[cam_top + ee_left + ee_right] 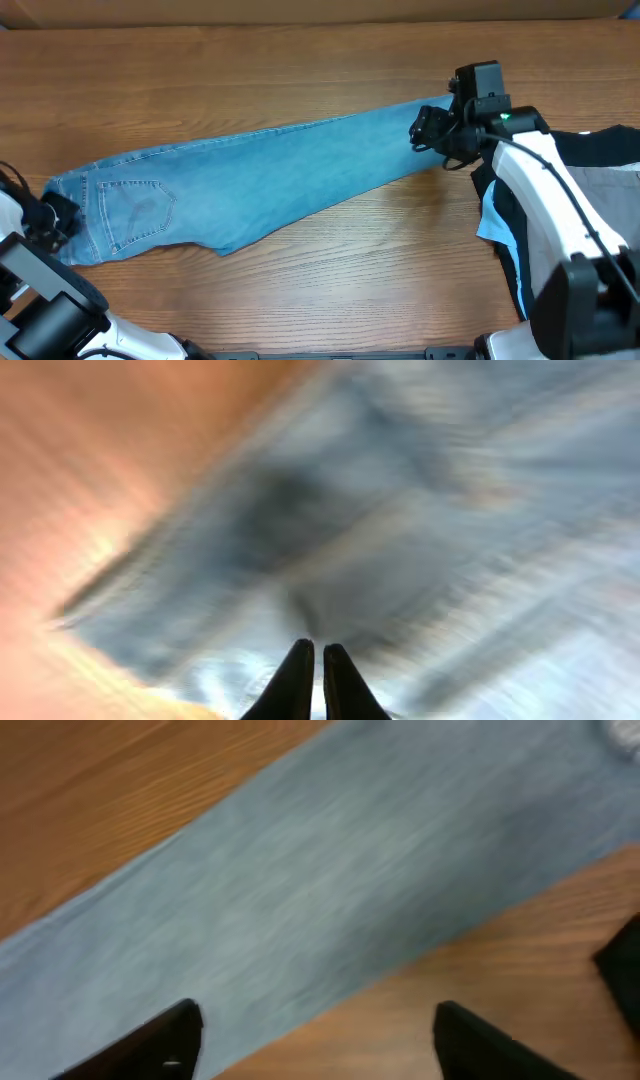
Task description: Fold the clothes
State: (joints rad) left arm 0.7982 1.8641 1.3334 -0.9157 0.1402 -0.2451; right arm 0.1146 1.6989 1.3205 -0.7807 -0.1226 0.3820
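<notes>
The clothes, a pair of light-blue jeans [260,175], lie stretched slantwise across the wooden table, waist at the left with a stitched back pocket [135,210] facing up. My left gripper [60,212] sits at the waist end. In the heavily blurred left wrist view its fingers [318,648] are pressed almost together over the denim [450,510], and no cloth shows between them. My right gripper [425,130] hovers at the leg end on the right. It stands wide open [317,1012] above the edge of the leg [330,880], holding nothing.
A heap of other garments in black, grey and light blue [600,180] lies at the right edge under my right arm. Bare wooden tabletop [300,80] stretches behind and in front of the jeans.
</notes>
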